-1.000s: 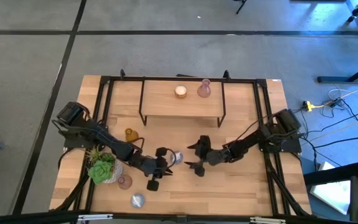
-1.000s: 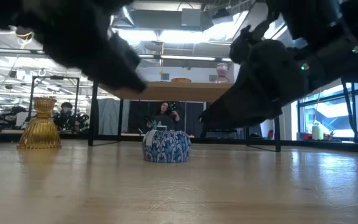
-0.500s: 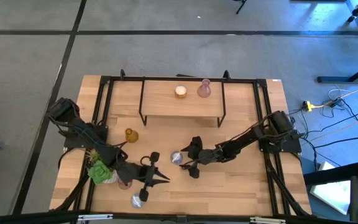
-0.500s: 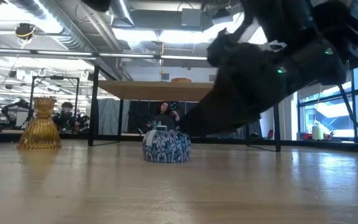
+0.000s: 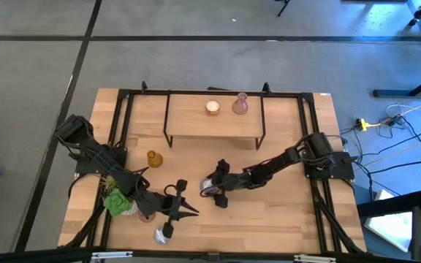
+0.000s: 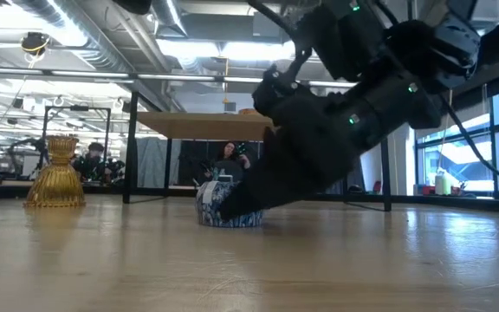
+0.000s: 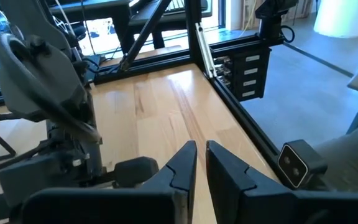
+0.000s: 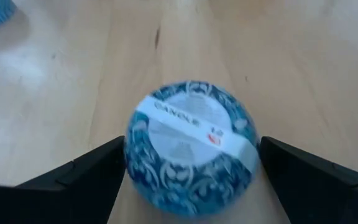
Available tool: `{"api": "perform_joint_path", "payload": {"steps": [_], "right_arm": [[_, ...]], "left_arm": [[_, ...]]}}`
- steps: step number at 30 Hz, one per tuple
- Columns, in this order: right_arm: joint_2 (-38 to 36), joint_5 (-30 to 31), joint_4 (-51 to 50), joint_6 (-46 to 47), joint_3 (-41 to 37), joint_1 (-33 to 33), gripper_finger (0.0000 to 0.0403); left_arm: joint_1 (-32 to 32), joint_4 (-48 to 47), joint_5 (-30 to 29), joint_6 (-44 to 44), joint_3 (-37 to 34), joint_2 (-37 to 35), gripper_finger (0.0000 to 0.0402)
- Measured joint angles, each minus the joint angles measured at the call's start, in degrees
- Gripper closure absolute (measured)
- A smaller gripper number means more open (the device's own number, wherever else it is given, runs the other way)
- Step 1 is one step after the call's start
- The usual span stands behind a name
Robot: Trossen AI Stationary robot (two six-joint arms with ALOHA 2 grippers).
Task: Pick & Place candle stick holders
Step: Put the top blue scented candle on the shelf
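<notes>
A: Where's the right gripper (image 5: 212, 191)?

B: Fingers spread wide either side of a blue round holder (image 8: 190, 144) at table centre, nothing gripped yet.

A: Progress?

B: Cream holder (image 5: 212, 107) and pink holder (image 5: 240, 104) on the shelf at twelve o'clock; others remain around eight.

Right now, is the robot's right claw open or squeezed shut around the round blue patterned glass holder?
Open. The right gripper has its fingers spread on either side of the round blue patterned glass holder, not yet squeezing it.
</notes>
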Motion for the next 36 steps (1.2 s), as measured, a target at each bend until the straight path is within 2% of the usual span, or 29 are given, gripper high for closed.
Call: {"api": "perform_joint_path", "payload": {"steps": [11,16,20,25,36], "right_arm": [[1.4,-0.1,0.6,-0.6,1.8,-0.7,0.0039],[3.6,0.6,4.6,-0.7,1.9,-0.7,0.0043],[4.3,-0.8,5.6,0.2,2.0,-1.1,0.0061],[4.3,-1.1,5.4,0.8,2.0,-1.1,0.0111],[3.9,-1.7,5.5,1.6,1.8,-0.6,0.0114]], "left_arm": [[0.0,0.6,0.0,0.0,0.0,0.0,0.0371],[0.0,0.6,0.1,0.0,0.0,0.0,0.0371],[0.0,0.6,0.1,0.0,0.0,0.0,0.0371],[0.0,0.9,0.1,0.0,0.0,0.0,0.0371],[0.0,1.0,-0.3,0.0,0.0,0.0,0.0371]]}}
